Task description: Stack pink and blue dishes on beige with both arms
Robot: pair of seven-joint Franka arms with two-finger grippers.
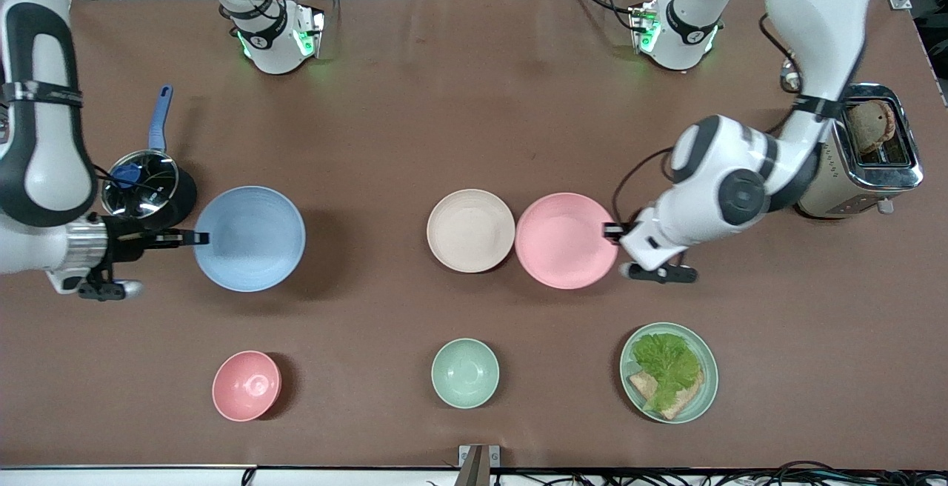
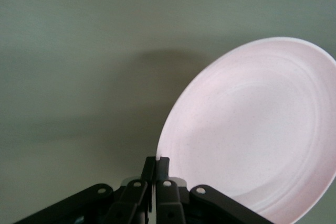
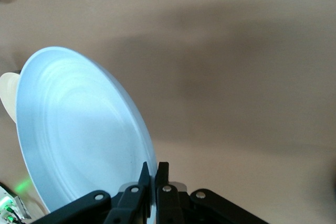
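From the front view, the right hand (image 1: pixel 198 237) pinches the rim of the blue plate (image 1: pixel 249 238) and holds it up over the desk (image 1: pixel 474 130) toward the right arm's end, its shadow thrown on the brown cloth beside it. The left hand (image 1: pixel 612 231) pinches the rim of the pink plate (image 1: pixel 566 240), whose other edge overlaps the rim of the beige plate (image 1: pixel 470 230) lying flat at the middle of the desk. A black pot (image 1: pixel 141 182) sits near the right hand, a toaster (image 1: pixel 866 152) at the left arm's end. Nearer the camera stand a pink bowl (image 1: pixel 246 385), a green bowl (image 1: pixel 465 373) and a green plate (image 1: pixel 669 372) with lettuce and bread. In the left wrist view the fingers (image 2: pixel 163 169) are pressed together on the pink plate (image 2: pixel 257 129), which tilts above its shadow. In the right wrist view the fingers (image 3: pixel 162 174) clamp the tilted blue plate (image 3: pixel 79 135), with a sliver of the beige plate (image 3: pixel 7 95) showing past it.
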